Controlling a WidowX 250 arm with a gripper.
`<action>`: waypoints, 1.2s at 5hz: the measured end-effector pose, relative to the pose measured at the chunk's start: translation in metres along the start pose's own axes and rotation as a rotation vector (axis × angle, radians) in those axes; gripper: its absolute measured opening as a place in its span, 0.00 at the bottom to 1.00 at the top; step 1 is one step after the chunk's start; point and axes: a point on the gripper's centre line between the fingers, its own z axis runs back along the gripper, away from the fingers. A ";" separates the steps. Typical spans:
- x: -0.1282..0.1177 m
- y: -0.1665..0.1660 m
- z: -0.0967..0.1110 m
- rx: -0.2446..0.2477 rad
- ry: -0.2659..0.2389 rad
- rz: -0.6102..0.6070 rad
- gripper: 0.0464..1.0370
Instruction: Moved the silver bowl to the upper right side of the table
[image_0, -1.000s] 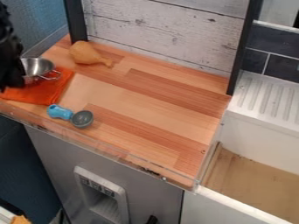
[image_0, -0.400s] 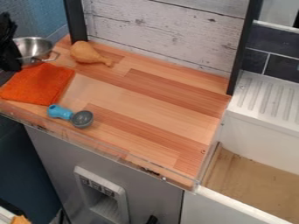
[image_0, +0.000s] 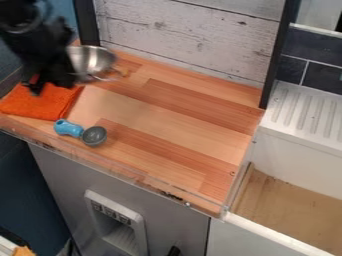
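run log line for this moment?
gripper at silver bowl | bowl upper left, not yet upper right | orange cloth, scoop on counter

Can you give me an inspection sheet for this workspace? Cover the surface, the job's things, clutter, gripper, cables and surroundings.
Surface: wood-plank counter, with a clear raised edging along its front.
Job's things: silver bowl near the counter's upper left, not yet at upper right.
Clutter: orange cloth at left; blue-handled gray scoop in front of it; something tan just past the bowl, mostly hidden.
Gripper: end effector left of the bowl, over the cloth.
Cables: nothing seen on the counter.
Surroundings: whitewashed plank wall behind; white ridged drainboard at right.
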 end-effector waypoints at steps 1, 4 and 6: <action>-0.042 -0.008 -0.005 0.001 0.042 -0.101 0.03; -0.123 -0.035 -0.061 0.073 0.050 -0.273 0.03; -0.142 -0.059 -0.090 0.067 0.022 -0.313 0.03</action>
